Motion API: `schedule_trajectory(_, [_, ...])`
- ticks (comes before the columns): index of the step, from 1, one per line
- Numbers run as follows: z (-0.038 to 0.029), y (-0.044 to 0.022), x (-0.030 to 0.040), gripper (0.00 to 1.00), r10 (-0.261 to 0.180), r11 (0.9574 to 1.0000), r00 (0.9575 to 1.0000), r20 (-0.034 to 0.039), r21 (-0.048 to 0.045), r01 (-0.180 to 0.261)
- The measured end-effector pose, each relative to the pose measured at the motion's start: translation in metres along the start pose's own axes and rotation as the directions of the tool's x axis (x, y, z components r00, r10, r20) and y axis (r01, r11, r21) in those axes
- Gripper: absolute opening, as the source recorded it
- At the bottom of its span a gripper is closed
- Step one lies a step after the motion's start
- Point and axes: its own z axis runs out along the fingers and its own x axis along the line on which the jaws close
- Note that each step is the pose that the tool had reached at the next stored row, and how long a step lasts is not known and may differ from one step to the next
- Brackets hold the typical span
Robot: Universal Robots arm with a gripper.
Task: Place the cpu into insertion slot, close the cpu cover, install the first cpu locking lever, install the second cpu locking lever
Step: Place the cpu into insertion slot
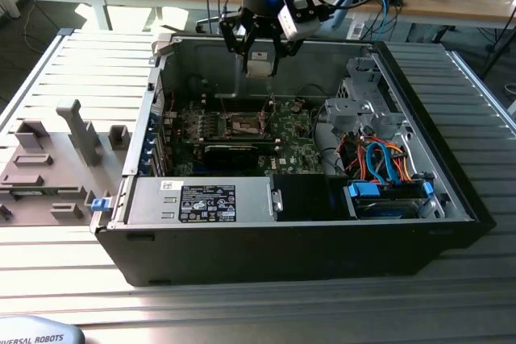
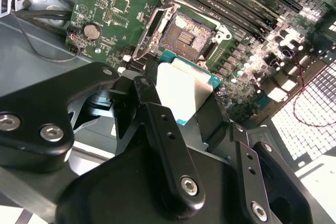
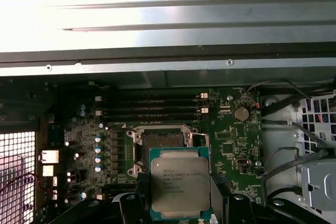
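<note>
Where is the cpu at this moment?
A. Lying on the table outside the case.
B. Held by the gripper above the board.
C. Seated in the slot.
B: the cpu is clamped in the gripper above the board, and the slot lies bare.

Open air runs from the claw point(image 1: 260, 54), clamped on the chip point(image 1: 258, 66), down to the bare socket point(image 1: 244, 124). The case's far wall point(image 1: 322, 58) stands just behind the claw. A long black card point(image 1: 234, 151) lies just beside the socket, while cables point(image 1: 379, 159) and a metal cage point(image 1: 363, 94) crowd the exterior view's right
</note>
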Motion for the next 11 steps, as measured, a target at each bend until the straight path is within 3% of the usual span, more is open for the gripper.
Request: schedule_trajectory(11, [0.0023,-0.0002,0.0000,0.54,0.000,1.0000,1.0000,0.0000,0.0000,0.000])
